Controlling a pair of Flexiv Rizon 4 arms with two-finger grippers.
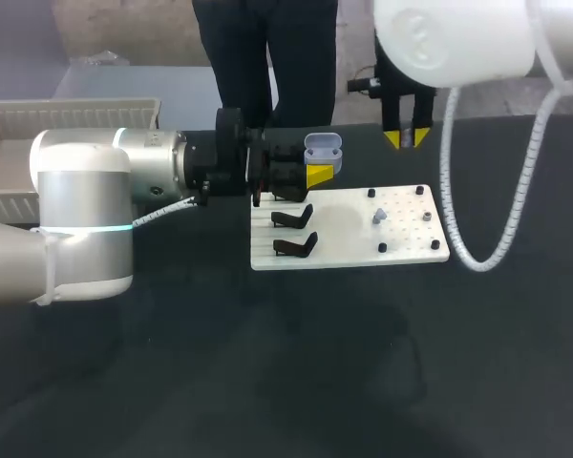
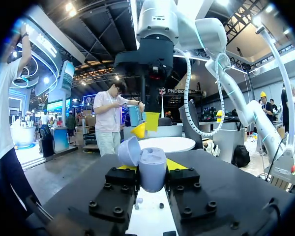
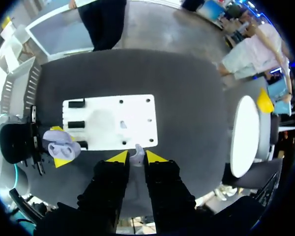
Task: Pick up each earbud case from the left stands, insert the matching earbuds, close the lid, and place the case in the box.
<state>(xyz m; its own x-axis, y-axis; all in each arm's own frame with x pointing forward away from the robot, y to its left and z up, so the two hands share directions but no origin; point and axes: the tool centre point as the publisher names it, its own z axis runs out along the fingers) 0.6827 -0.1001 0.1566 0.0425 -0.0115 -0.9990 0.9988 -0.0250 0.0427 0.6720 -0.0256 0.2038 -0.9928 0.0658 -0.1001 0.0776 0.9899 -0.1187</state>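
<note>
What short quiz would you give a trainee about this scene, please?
1. True or false: the lid of the earbud case, gripped in the left hand, is shut.
2. What does the right hand hold between its fingers? A) a pen B) an earbud C) nothing
3. Fill in: a second earbud lies on the white ____.
Key: 1 false, the lid stands open; 2 B; 3 board.
</note>
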